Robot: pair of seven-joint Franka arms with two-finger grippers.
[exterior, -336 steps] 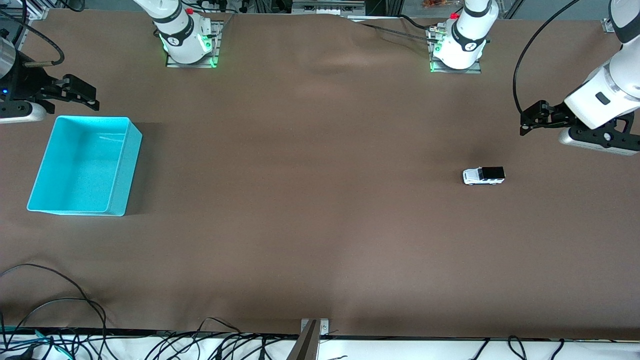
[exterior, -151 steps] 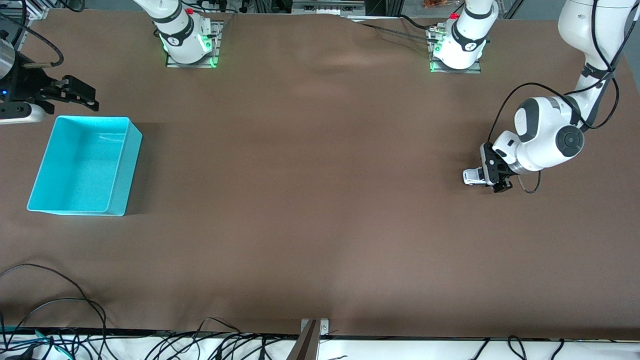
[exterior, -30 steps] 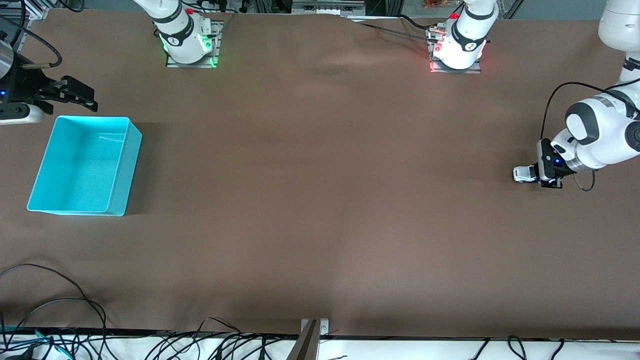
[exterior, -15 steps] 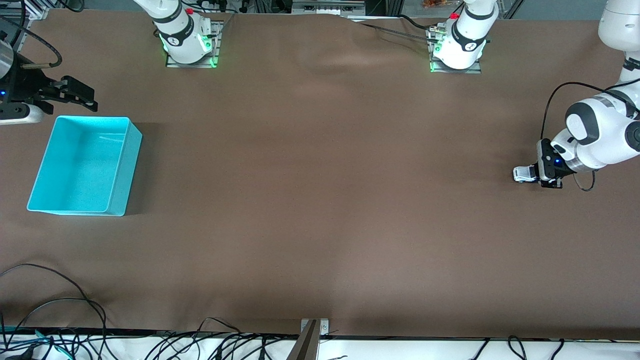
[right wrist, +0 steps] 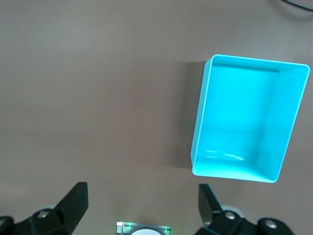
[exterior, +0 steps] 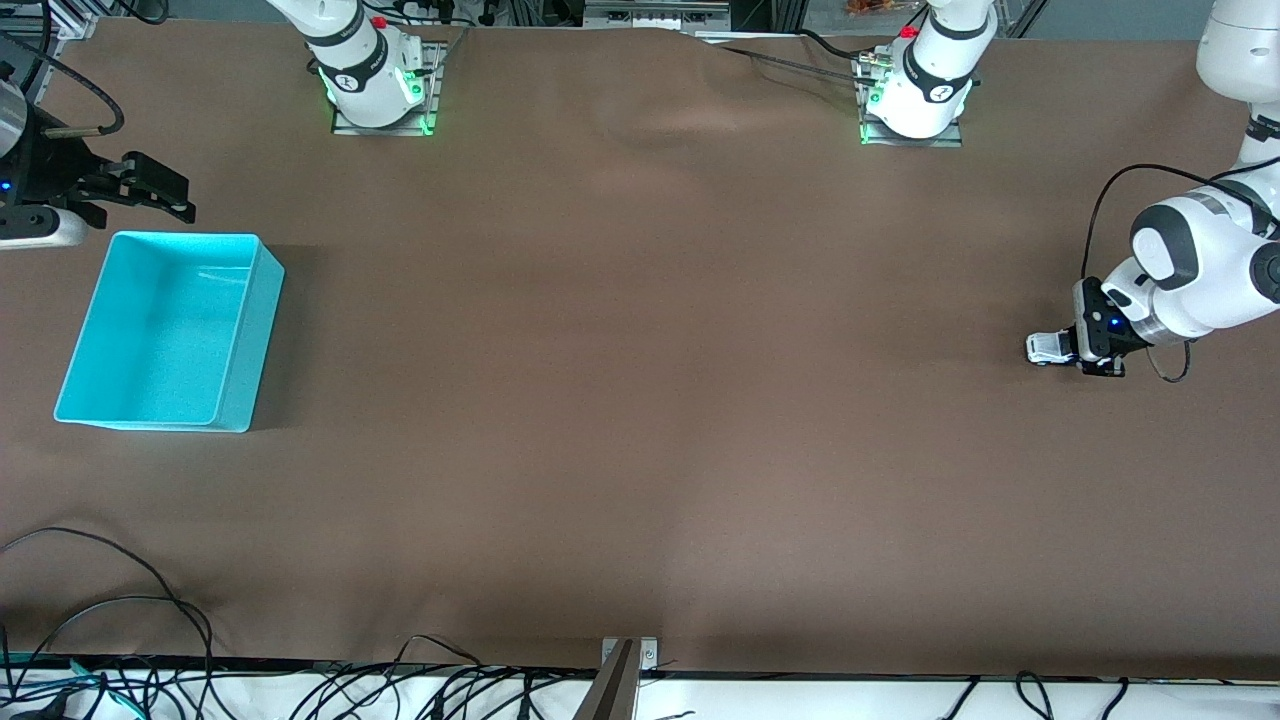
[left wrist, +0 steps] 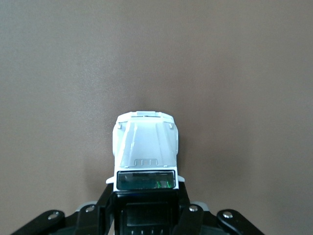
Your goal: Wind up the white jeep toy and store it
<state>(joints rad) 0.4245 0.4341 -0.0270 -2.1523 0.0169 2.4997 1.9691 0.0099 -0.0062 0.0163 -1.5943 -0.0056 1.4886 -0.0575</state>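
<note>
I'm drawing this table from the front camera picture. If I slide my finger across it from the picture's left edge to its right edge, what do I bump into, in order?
right end effector → turquoise bin → white jeep toy → left end effector, shut on the jeep, low at the table.

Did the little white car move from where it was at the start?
Yes. The white jeep toy, gripped by the left tool, now sits closer to the left arm's end of the table, farther from the turquoise bin.
</note>
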